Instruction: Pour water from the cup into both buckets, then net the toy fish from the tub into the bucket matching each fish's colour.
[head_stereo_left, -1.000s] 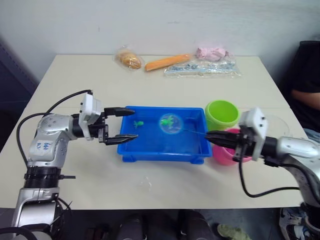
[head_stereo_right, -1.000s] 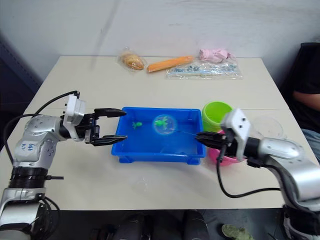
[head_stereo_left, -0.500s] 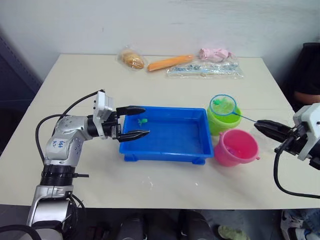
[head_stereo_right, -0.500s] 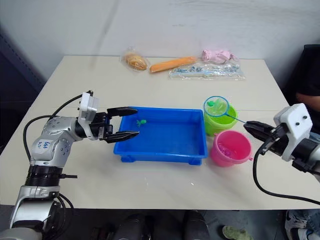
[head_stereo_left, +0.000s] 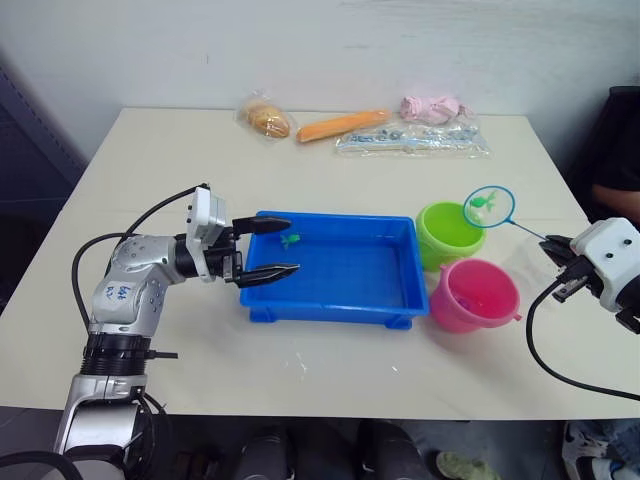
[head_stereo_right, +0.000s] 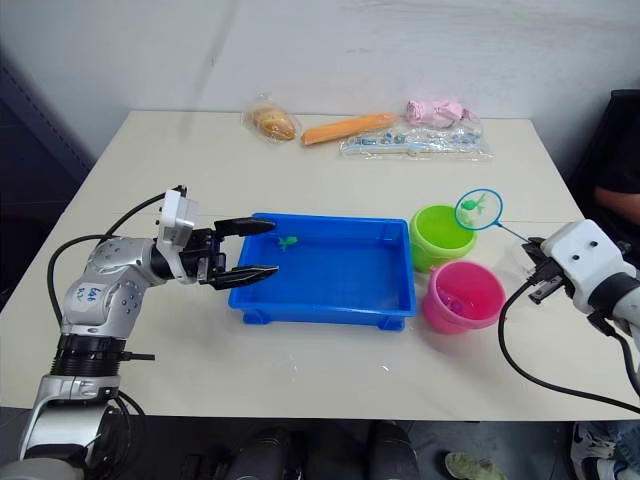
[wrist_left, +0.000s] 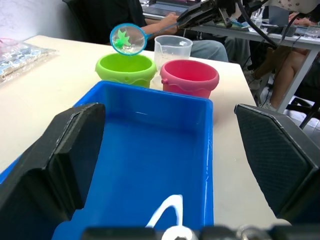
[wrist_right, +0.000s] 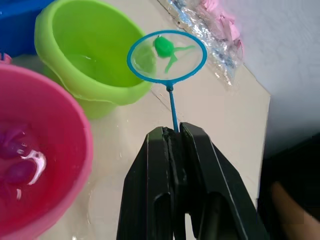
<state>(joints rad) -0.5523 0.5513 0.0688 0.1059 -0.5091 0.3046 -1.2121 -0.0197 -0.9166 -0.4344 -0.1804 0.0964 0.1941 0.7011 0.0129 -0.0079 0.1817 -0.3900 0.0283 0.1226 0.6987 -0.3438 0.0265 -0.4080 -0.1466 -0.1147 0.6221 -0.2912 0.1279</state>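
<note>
From my station I saw the left gripper nearest me, its two black fingers spread wide apart over the left end of the tub, holding nothing. The tub sat at the middle of the table, and one green fish lay in it near the far left corner, close to the upper finger. Just right of the tub stood the pink bucket, with a few pink fish lying in the water at its bottom. At the far right, the right gripper had its fingers pressed together on the thin handle of a small net with a blue hoop. The net hung in the air just beyond and to the right of the green bucket, which stood touching or almost touching the pink one on its far side. A green fish lay in the mesh. The cup stood behind the two buckets in the left wrist view. Along the far edge of the table lay a few plastic bags and an orange item
</note>
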